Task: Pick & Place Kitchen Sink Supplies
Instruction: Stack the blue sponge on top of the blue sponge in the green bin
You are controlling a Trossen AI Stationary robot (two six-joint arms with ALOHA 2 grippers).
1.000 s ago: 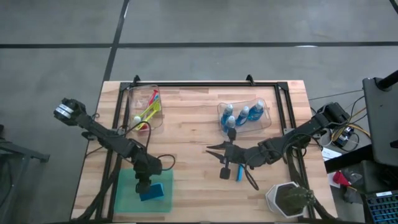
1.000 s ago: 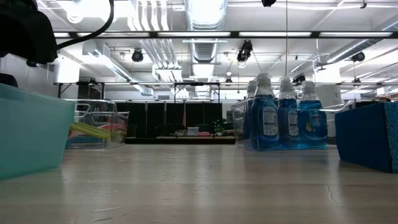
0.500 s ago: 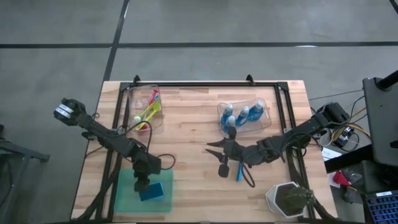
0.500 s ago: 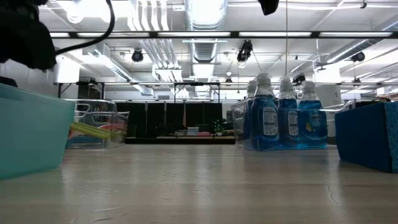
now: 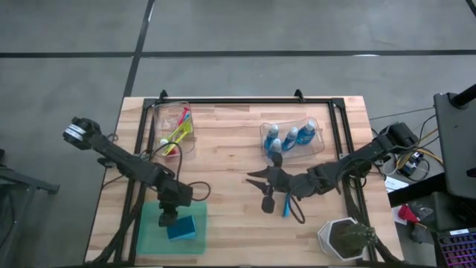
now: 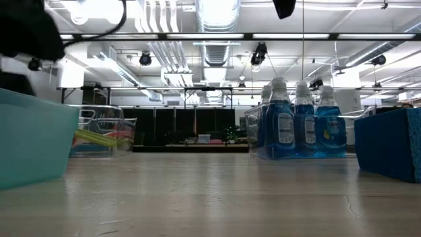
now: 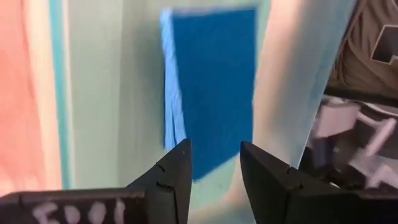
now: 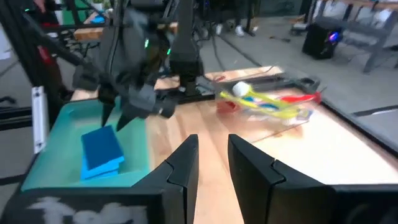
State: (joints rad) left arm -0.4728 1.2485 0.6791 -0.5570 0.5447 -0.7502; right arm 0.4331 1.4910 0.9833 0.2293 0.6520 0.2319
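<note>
My left gripper [image 5: 168, 217] hangs open over the green tray [image 5: 149, 234], just beside a blue sponge [image 7: 211, 93] that lies flat on the tray's floor [image 5: 186, 227]. My right gripper [image 5: 256, 178] is open above the middle of the table. Near it a dark blue sponge [image 5: 268, 206] lies on the wood. Four blue bottles [image 5: 291, 137] stand in a clear bin. Yellow-green and pink brushes [image 5: 177, 132] lie in another clear bin.
A white faceted pot with a plant [image 5: 346, 238] stands at the table's near right corner. A black frame [image 5: 245, 100] runs along the far edge and both sides. Bare wood lies between the tray and the loose sponge. In the low view the dark sponge [image 6: 391, 141] sits close on the right.
My left gripper has drawn back a little from the blue sponge, toward the table's far side. More of the sponge shows now, and it stays in the tray. The right arm has kept still.
</note>
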